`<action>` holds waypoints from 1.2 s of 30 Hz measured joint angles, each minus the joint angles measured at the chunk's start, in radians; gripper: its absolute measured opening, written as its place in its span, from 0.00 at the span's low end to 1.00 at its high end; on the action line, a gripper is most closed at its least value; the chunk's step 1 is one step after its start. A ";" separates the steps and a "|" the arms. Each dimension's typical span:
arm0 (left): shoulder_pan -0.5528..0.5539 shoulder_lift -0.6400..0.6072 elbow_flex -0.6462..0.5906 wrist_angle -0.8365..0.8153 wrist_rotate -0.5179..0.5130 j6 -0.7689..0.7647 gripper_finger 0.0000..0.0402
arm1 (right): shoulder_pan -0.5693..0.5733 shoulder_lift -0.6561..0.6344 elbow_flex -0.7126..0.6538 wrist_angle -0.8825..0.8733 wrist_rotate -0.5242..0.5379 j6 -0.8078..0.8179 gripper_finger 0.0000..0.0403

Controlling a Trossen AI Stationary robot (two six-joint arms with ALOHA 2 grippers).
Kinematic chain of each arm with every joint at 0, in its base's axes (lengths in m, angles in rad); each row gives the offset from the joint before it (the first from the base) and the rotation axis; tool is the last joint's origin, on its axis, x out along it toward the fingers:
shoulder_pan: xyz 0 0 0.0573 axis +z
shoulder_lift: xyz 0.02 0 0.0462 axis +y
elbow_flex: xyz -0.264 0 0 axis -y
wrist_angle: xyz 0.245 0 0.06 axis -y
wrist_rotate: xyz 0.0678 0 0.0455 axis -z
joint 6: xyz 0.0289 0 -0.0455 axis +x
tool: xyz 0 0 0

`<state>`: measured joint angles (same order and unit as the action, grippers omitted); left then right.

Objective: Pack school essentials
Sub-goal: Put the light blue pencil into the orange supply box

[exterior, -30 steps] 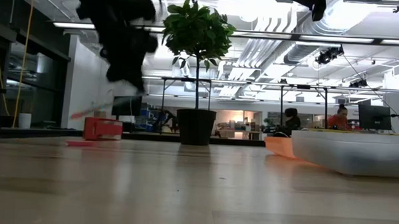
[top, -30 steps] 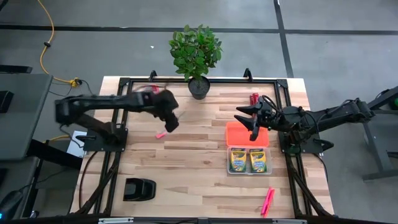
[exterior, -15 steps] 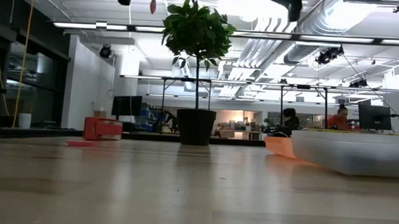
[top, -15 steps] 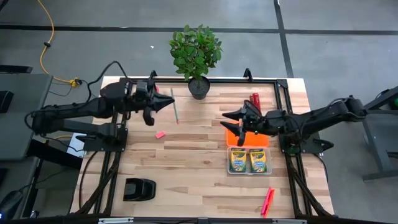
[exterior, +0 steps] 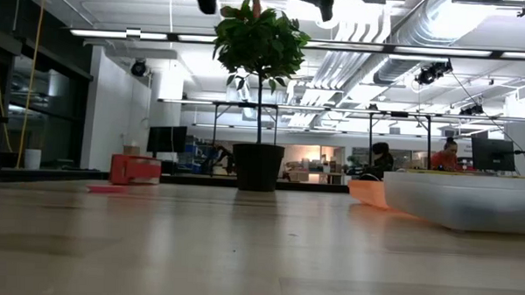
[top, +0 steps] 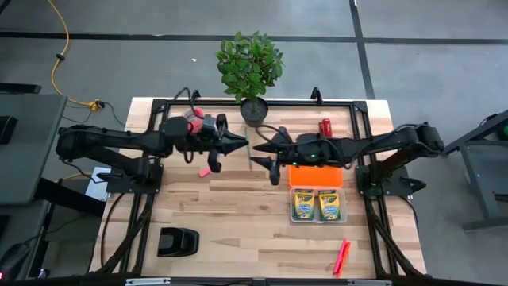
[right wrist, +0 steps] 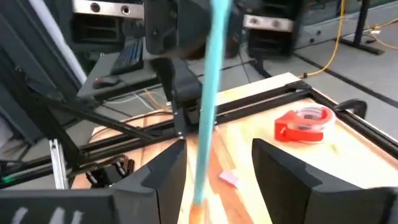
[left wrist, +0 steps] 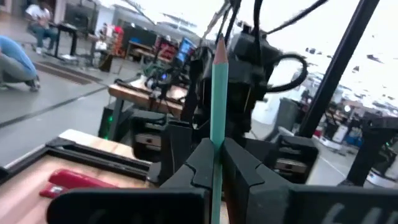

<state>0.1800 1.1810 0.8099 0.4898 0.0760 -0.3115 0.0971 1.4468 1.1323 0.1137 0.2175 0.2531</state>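
While my left end effector [top: 238, 144] is clamping the teal pencil [left wrist: 217, 106] above mid-bench, my right end effector [top: 262, 153] is reaching for it, fingers apart. Crayon boxes [top: 317, 205] are sitting packed in the tray [top: 316, 173]; pink eraser [top: 204, 171] and markers [top: 342, 256] are waiting outside.

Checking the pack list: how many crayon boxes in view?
2. Both crayon boxes lie side by side in the clear bin at the table's right: one on the left, one on the right. More may be hidden under them.
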 joint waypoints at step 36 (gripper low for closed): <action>0.022 -0.102 0.070 -0.322 0.005 0.081 0.29 | -0.071 -0.169 0.031 -0.352 -0.155 -0.048 0.01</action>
<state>0.2016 1.0789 0.8798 0.1674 0.0811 -0.2303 0.0262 1.2778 1.1637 -0.2385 0.0625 0.2052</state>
